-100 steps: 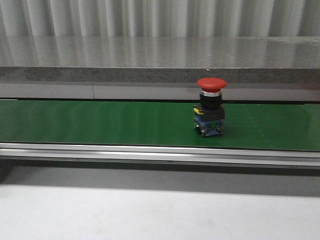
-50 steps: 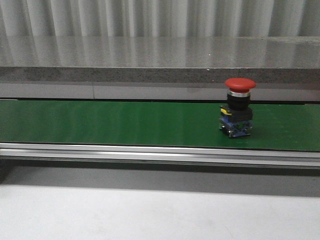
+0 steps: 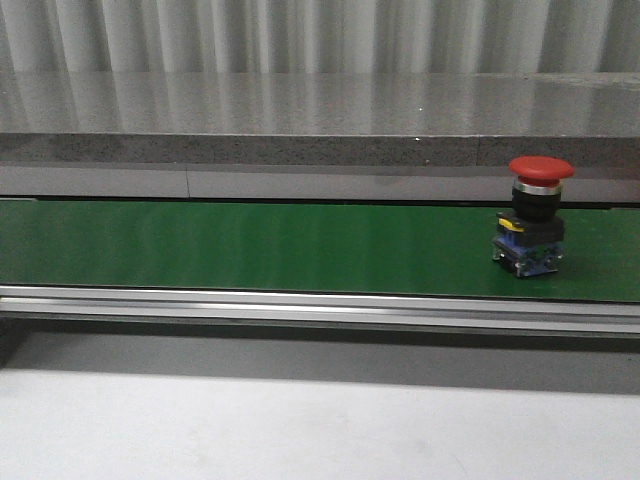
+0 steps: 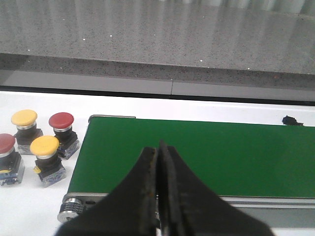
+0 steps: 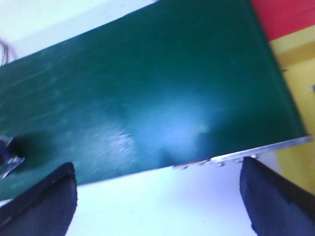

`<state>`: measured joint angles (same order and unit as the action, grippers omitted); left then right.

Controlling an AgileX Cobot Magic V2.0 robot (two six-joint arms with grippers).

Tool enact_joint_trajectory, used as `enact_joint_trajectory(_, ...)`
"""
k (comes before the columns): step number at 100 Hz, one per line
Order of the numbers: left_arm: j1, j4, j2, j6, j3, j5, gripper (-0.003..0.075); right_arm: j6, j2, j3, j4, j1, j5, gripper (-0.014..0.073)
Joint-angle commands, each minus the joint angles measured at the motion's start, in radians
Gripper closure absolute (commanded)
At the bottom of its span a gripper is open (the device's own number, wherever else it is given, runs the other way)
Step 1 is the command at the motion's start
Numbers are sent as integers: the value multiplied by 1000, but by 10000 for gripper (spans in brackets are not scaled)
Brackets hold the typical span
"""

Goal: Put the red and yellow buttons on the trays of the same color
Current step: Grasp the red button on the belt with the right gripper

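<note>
Front view is set low, facing forward across the green belt [image 3: 250,245]. The right wrist view is aimed down close, the left looks out forward; belt is shared.

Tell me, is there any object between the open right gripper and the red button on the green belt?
Nothing visible. In the right wrist view the belt lies bare between the right gripper and the button's base at the picture's edge. The front view shows the red button alone on the belt.
</note>
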<state>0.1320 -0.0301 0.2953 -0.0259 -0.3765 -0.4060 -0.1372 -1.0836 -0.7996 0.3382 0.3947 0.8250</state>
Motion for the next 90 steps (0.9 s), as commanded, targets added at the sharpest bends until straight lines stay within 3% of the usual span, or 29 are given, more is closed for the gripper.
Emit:
enact_joint_trajectory(1,7,-11,7,-3,-29,82,741,-51,-8,-89,16,-67,104,-69)
enact_joint_trajectory(20,7,-11,7,-3,-29,82,741,-163,-92,-183,20,-199,230,-51)
enact_joint_trajectory(43,7,-11,7,-3,-29,82,741,-290,-168,-217,20,-327,227,-51)
enact_joint_trajectory(77,7,-11,7,-3,-29,82,741,-359,-332,-296,10,-366,134,-50)
enact_joint_trajectory(85,7,-11,7,-3,-29,82,741,-360,-362,-311,-13,-366,112,-6)
enact_joint_trajectory(90,7,-11,7,-3,-29,82,741,-360,-375,-317,-28,-366,109,74)
